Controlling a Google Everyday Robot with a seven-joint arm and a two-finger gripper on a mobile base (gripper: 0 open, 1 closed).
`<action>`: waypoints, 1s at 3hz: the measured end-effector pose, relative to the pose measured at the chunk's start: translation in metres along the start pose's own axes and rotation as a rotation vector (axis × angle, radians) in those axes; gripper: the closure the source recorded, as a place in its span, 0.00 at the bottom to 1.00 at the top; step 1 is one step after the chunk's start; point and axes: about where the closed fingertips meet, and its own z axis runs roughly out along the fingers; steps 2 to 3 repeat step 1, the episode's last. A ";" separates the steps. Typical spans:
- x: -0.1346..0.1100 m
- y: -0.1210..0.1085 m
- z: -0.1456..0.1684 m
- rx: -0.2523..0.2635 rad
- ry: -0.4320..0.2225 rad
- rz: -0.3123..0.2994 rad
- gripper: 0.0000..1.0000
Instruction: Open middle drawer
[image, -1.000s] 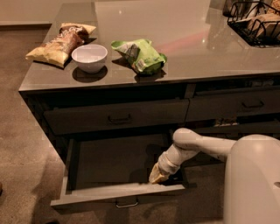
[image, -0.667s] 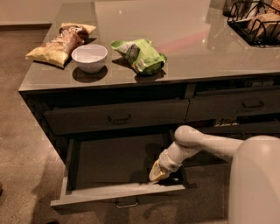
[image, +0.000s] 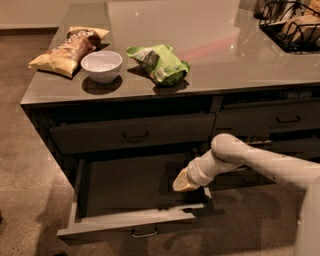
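Note:
The middle drawer (image: 132, 221) is pulled far out below the counter. Its flat grey front faces the floor side, with a small bar handle (image: 145, 232) at its centre, and its shallow dark inside (image: 130, 185) shows nothing in it. My gripper (image: 183, 182) is at the end of the pale arm (image: 250, 160) that comes in from the right. It hangs over the drawer's right inner side, just behind the front panel. It touches neither the handle nor the front.
A closed drawer (image: 132, 134) sits above the open one, and more closed drawers (image: 272, 119) stand to the right. On the counter (image: 225, 65) are a white bowl (image: 101, 65), a yellow-brown chip bag (image: 67, 47), a green bag (image: 159, 64) and a black wire basket (image: 292, 25). Concrete floor lies in front.
My gripper has risen a little and drawn slightly back inside the drawer. The drawer has stayed pulled out in the same place.

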 end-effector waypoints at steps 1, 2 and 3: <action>0.002 0.001 0.004 -0.010 0.002 -0.001 0.73; 0.002 0.001 0.004 -0.010 0.002 -0.001 0.73; 0.002 0.001 0.004 -0.010 0.002 -0.001 0.73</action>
